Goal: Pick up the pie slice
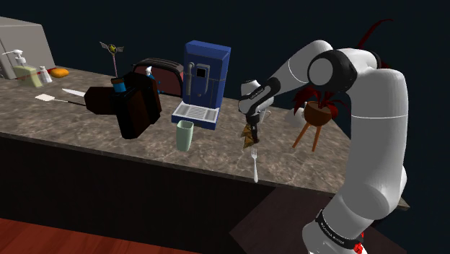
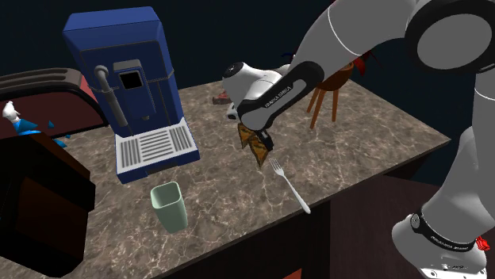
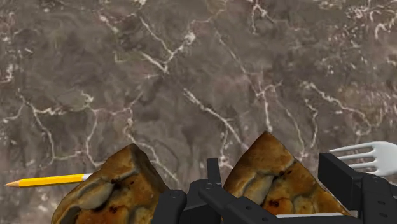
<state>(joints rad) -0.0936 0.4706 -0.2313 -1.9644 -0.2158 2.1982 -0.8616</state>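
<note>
The pie slice [image 1: 250, 132], golden brown with a baked crust, hangs tip down under my black gripper [image 1: 251, 119] above the marbled counter [image 1: 216, 148]. In the second exterior view the pie slice [image 2: 255, 143] pokes out below the gripper [image 2: 252, 131], just beside the fork's tines. Through the wrist camera my gripper [image 3: 275, 172] is shut on the pie slice [image 3: 270, 167], whose crust rises between the fingers [image 3: 347, 178]. Another pie slice lies outside the other finger.
A white fork [image 1: 254, 164] lies on the counter near the front edge, just under the slice. Nearby are a pale green cup [image 1: 184, 135], a blue coffee machine [image 1: 203, 83], a toaster [image 1: 164, 74], a wooden plant stand [image 1: 311, 126] and a yellow pencil [image 3: 48, 181].
</note>
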